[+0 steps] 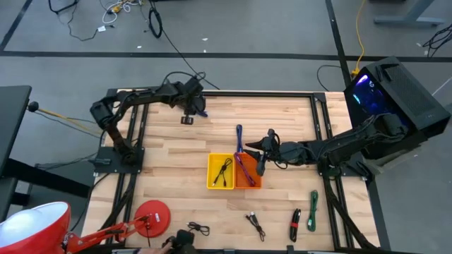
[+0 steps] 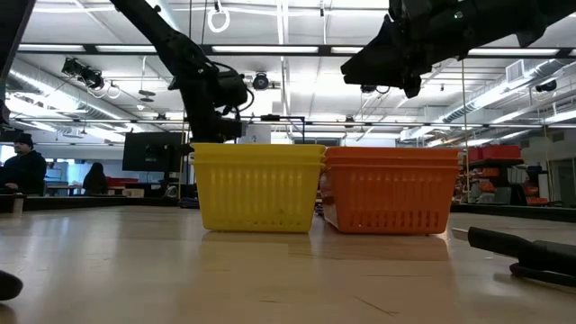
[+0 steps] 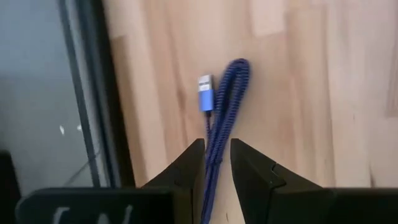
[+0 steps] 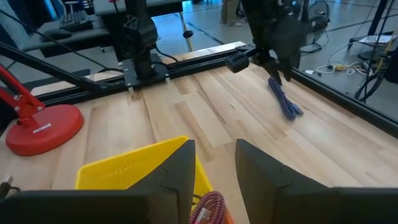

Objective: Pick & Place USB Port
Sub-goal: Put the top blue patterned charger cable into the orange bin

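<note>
A blue braided USB cable [image 3: 227, 93], bundled, with a silver-and-blue plug [image 3: 205, 99], lies near the table's far edge [image 1: 203, 111]. My left gripper [image 3: 214, 165] is over it there [image 1: 195, 106], partly open. My right gripper [image 4: 214, 168] is open and holds nothing. It hovers over the orange basket [image 1: 248, 176], which holds a red-purple cable [image 4: 208, 208]. Beside that stands the yellow basket [image 1: 220, 171], with a black cable inside. My left gripper hovers over the blue cable bundle with its two fingers [image 3: 193, 165] apart, at the end away from the plug [image 3: 213, 149]. The fingers come from above, slanting, and stay above the bundle. The whole bundle lies on the table below the fingers.
Another blue cable [image 1: 239, 134] lies on the table just beyond the baskets. Near the front edge are black cables [image 1: 256, 224], a black-red one [image 1: 295, 224] and a green one [image 1: 313, 210]. A red lamp base [image 1: 152, 214] stands at the near left. A computer case [image 1: 395, 92] sits off the table's right.
</note>
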Robot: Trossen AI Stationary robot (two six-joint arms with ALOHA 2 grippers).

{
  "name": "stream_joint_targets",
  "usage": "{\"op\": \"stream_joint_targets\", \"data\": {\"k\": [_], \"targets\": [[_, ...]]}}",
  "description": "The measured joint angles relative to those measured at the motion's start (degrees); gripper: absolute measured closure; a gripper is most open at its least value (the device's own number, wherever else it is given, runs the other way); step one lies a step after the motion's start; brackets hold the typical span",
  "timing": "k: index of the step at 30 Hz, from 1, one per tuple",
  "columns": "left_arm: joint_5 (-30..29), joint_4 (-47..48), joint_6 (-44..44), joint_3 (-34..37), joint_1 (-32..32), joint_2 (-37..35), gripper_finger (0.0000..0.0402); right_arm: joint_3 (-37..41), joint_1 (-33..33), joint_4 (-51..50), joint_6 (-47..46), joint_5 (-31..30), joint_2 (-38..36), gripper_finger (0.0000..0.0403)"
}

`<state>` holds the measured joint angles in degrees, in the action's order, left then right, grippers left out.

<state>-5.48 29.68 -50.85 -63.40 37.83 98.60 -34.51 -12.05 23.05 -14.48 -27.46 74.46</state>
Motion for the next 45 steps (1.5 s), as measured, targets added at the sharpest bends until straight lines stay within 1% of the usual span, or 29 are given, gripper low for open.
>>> {"op": "stream_joint_targets", "data": {"k": [6,13,16,26,38,42,45], "targets": [[0.4,0.4,-5.2,0.0,0.0,2.3,0.0319,0.0,0.0,0.0,0.1,0.0,0.0,0.0286],[-1.6,0.3,-6.6,0.0,0.0,4.1,0.0319,0.0,0.0,0.0,0.2,0.0,0.0,0.0286],[-3.4,-0.5,-6.5,0.0,0.0,4.6,0.0319,0.0,0.0,0.0,0.2,0.0,0.0,0.0286],[-3.7,-2.1,-3.8,0.0,0.1,7.5,0.0319,0.0,0.0,0.1,0.0,0.0,0.0,0.0286],[-3.8,-5.7,-3.7,0.0,0.2,9.0,0.0319,0.1,0.0,-0.1,0.0,0.1,0.0,0.0286],[-4.0,-6.9,-2.2,-0.2,0.3,10.8,0.0319,0.1,-0.1,0.0,0.0,1.5,0.1,0.0286],[-4.4,-6.8,-2.0,-0.3,0.2,12.4,0.0319,0.1,-0.1,0.0,0.0,1.6,0.1,0.0286]]}}
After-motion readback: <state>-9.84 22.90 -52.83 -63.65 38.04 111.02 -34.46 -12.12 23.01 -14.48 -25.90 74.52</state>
